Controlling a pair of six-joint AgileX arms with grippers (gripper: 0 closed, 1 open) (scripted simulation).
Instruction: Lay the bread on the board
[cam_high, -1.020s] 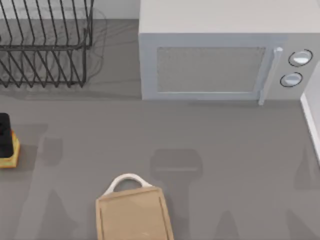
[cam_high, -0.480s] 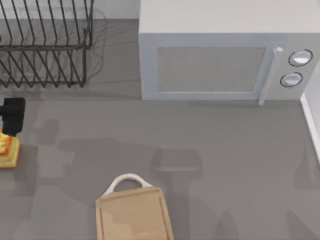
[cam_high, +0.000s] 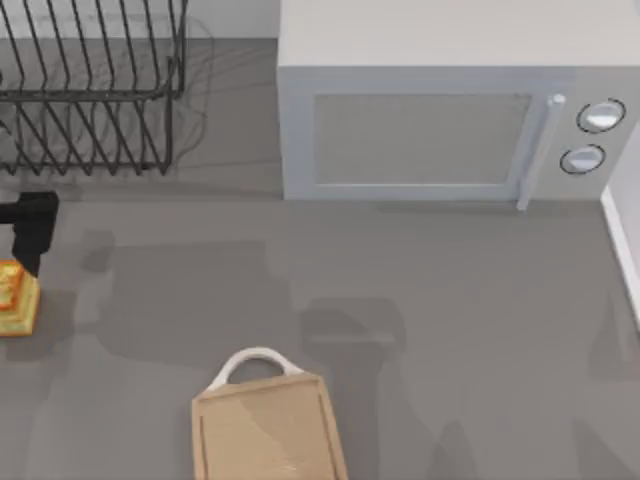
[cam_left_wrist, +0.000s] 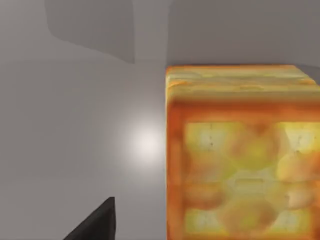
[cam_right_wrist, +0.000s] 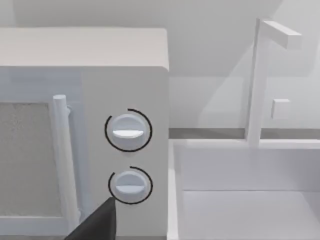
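Hovering at the frame's left edge, the left tool (cam_high: 30, 232) sits just above the bread (cam_high: 16, 298); whether its jaws are apart cannot be told. Bread looks light, soft, crushable: grip crust sides gently. Board (cam_high: 268, 432) waits lower centre.

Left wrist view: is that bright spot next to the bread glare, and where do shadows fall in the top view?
Left wrist view: a soft round highlight sits on the table beside the bread, apparently glare. Top view: broad, soft-edged shadows lie on the table between the bread and the board; the left gripper is near the bread.
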